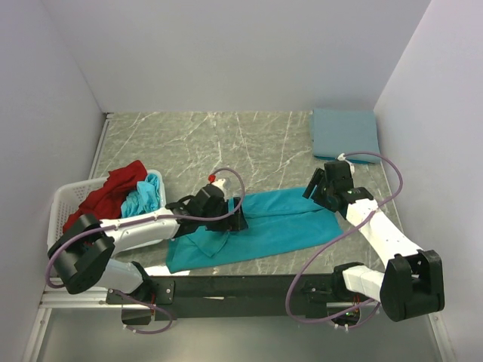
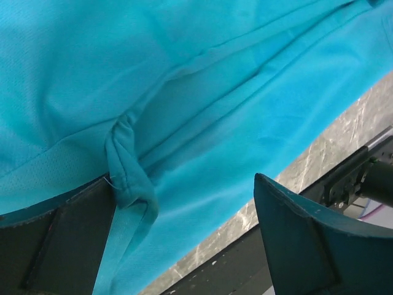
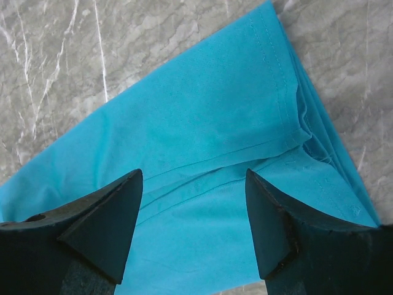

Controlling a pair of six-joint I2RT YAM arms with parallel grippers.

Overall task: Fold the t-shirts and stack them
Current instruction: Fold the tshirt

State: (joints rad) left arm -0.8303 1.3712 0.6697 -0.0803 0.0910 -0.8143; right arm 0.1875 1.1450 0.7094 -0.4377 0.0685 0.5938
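Note:
A bright teal t-shirt [image 1: 272, 226] lies folded into a long strip across the middle of the table. My left gripper [image 1: 235, 219] stands open over its left part. In the left wrist view the teal fabric [image 2: 184, 92] fills the picture, and a bunched fold [image 2: 130, 181] lies against the left finger [image 2: 55, 246]. My right gripper [image 1: 315, 188] is open over the shirt's right end. Its wrist view shows a hemmed edge of the shirt [image 3: 202, 123] between the fingers [image 3: 288, 227], with nothing pinched. A grey-blue t-shirt [image 1: 346, 134] lies folded at the back right.
A white lattice basket [image 1: 64, 204] at the left holds a red t-shirt [image 1: 113, 188] and another teal one [image 1: 145, 197]. Grey walls close in the left, back and right. The black rail [image 1: 249, 286] of the arm bases runs along the near edge.

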